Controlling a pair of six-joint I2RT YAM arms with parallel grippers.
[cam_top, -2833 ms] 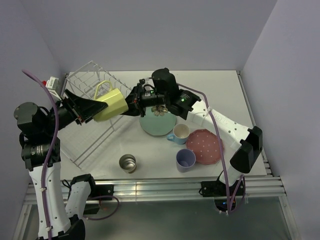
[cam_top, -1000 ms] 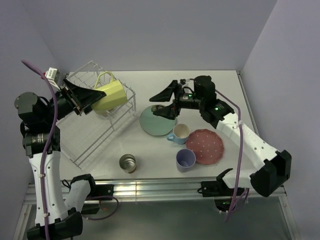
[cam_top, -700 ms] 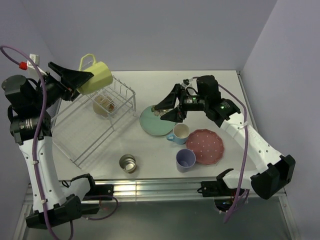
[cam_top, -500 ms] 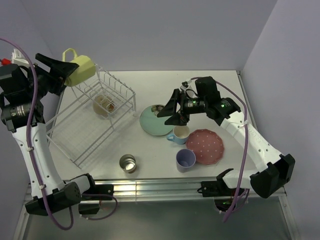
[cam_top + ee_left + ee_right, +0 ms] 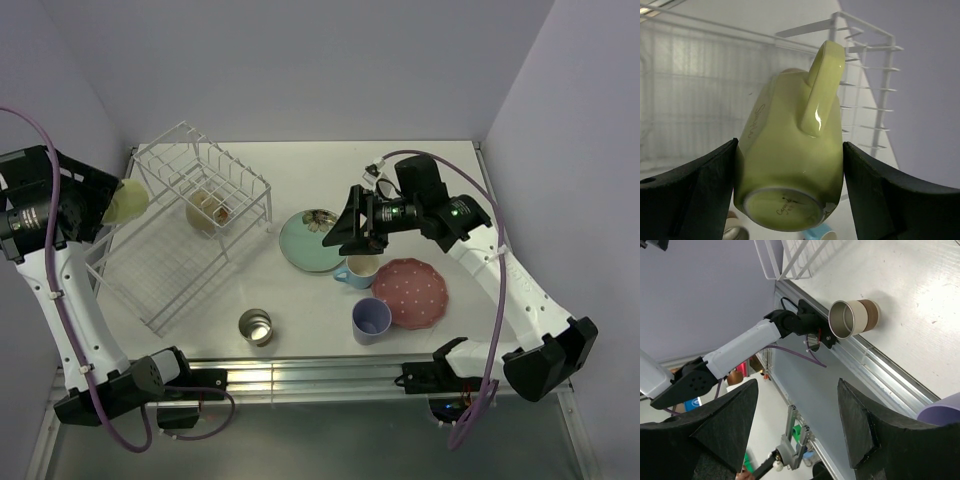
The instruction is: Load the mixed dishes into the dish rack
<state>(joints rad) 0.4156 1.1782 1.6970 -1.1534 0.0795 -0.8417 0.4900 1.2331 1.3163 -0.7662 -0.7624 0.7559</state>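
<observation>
Yellow glazed ceramic is what counts right now: the yellow mug (image 5: 780,145) sits clenched in the left gripper (image 5: 790,170), jaws pressed on opposite sides of its body, base turned toward the wrist cam and handle (image 5: 822,85) sticking up free btwn them. Seen from above, it hangs in the air at the far-left of the scene, by the left edge of the dish rack (image 5: 240,185) and off the wires. The arm hides most of it, so can't say if it's over the lower tray or just outside. I'd judge it stiff and fairly light, but slick and chippable. Glaze vs. flat jaws means it could twist or slide if tipped fast, esp. w/ the handle's weight off to one side. Gripping across the body looks the sound choice. The handle is thinner and prob the first bit to crack if it knocks a wire, so keep it clear when lowering. The right gripper (image 5: 797,387) is spread wide w/ nothing in it, hovering mid tabletop (image 5: 300,170) over where the mint-green flower plate (image 5: 305,250) and light blue mug (image 5: 358,268) sit just beside each other. The cream bowl (image 5: 205,210) rests under the rack's raised tier.
</observation>
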